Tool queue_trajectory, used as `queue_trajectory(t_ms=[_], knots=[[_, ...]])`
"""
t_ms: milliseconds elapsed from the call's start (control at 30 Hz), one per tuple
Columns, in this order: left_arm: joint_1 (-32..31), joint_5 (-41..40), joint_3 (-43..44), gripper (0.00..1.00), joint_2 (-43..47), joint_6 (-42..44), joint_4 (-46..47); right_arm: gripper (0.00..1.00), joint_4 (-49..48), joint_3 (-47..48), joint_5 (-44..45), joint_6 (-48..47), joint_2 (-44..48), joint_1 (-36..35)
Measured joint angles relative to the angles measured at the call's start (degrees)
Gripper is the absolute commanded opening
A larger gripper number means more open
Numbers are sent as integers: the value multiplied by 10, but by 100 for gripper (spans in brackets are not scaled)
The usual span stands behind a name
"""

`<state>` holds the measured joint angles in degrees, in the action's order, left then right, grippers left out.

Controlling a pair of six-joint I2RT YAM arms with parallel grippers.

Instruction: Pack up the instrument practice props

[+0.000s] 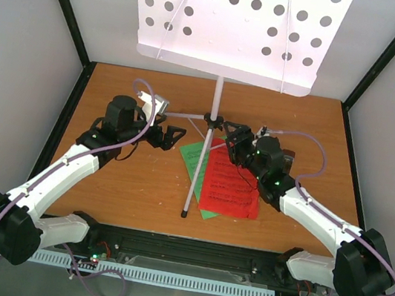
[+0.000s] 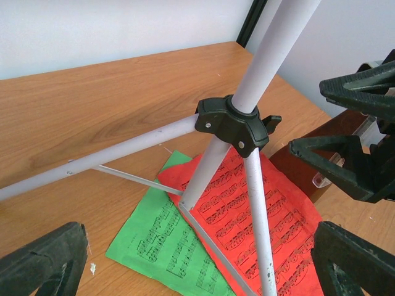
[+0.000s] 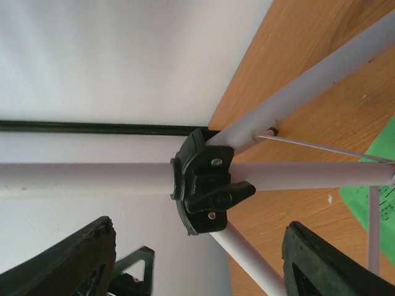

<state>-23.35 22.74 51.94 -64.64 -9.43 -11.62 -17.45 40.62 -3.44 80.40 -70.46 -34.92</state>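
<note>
The silver tripod stand (image 1: 216, 102) stood mid-table, its perforated tray (image 1: 237, 19) high overhead and its legs splayed over the red music sheet (image 1: 230, 187) and the green music sheet (image 1: 195, 155), which lay flat and overlapping on the wooden table (image 1: 124, 181). Its smooth, thin metal tubes looked stiff and light, but the broad tray probably made it top-heavy and quick to tip. The black plastic hub (image 3: 200, 182), where the legs meet the pole, seemed the surest place to take hold. The paper sheets would be limp and hard to pinch off the table. A dark-brown metronome (image 2: 284, 171) sat partly hidden beyond. The left end effector (image 1: 176, 139) gaped wide beside the hub. The right end effector (image 1: 236, 143) was spread with the hub just ahead of its jaws, touching nothing.
</note>
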Motion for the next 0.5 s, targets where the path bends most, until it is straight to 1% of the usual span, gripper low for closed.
queue_trajectory(t_ms=[133, 367, 500], knots=[[0, 0, 0, 99, 0, 0, 0, 67, 5, 7, 16, 41, -1, 0], [0, 0, 0, 99, 0, 0, 0, 66, 1, 23, 27, 92, -26, 0], [0, 2, 0, 100, 0, 0, 0, 61, -3, 30, 24, 109, -52, 0]])
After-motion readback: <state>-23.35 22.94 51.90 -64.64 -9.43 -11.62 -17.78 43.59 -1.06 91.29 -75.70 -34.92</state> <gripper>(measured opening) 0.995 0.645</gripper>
